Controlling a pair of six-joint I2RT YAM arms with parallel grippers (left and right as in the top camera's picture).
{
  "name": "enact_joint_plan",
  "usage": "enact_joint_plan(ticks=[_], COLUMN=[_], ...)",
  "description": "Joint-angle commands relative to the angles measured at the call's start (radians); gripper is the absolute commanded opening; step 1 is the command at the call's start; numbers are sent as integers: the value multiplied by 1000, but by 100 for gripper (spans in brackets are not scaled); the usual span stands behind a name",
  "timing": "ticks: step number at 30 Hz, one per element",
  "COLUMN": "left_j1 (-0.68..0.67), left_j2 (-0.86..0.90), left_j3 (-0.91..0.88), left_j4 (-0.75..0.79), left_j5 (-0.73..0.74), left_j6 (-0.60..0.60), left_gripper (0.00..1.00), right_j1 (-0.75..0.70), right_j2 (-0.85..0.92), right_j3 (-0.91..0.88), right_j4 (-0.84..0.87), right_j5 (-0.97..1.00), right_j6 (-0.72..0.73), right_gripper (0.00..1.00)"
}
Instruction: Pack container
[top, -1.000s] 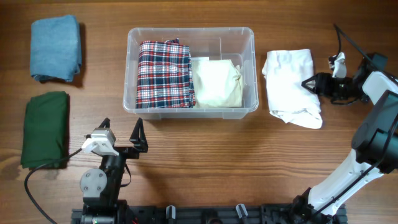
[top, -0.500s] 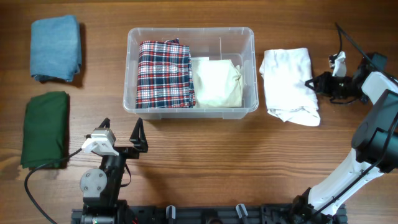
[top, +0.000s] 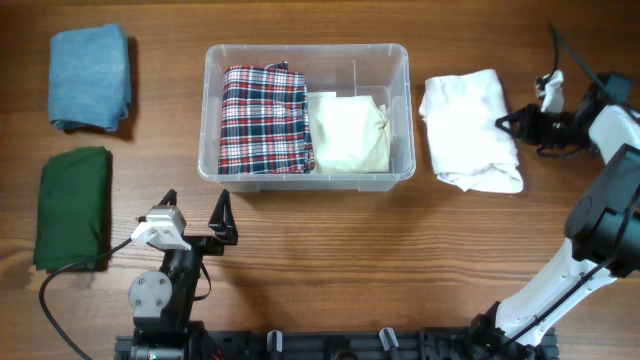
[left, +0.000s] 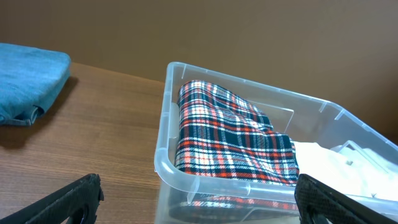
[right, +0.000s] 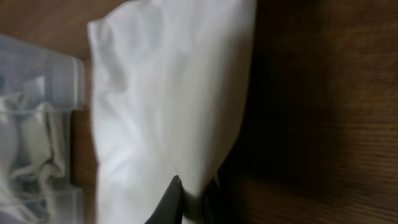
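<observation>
While the right tool (top: 505, 123) grips white cloth (top: 468, 130), the container (top: 305, 47) lies beyond.

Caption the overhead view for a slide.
Right gripper pinches white cloth beside container holding plaid cloth and cream cloth; blue cloth and green cloth wait left.

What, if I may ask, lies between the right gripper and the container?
Only the white cloth, whose edge the right gripper pinches; the overhead view shows it beside the container.
</observation>
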Motion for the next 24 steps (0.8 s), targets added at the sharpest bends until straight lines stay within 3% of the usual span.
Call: enact_joint_plan(ticks=[1,16,24], left_j1=[8,8,8], left_j2=[-6,-6,-6], left_j3=[-6,-6,-6], left_j4=[-1,-1,-1], left_j5=[4,4,4], left_j6=[6,5,6], left_gripper=[100,100,100], right_j1=[4,73,140], right_j2=[-14,-16,-26], right_j3=[134,478,667], right_j4=[-78,-373,-478], right_j5=[27,266,291], right_j6=[-6,13,37], right_gripper=[4,4,4])
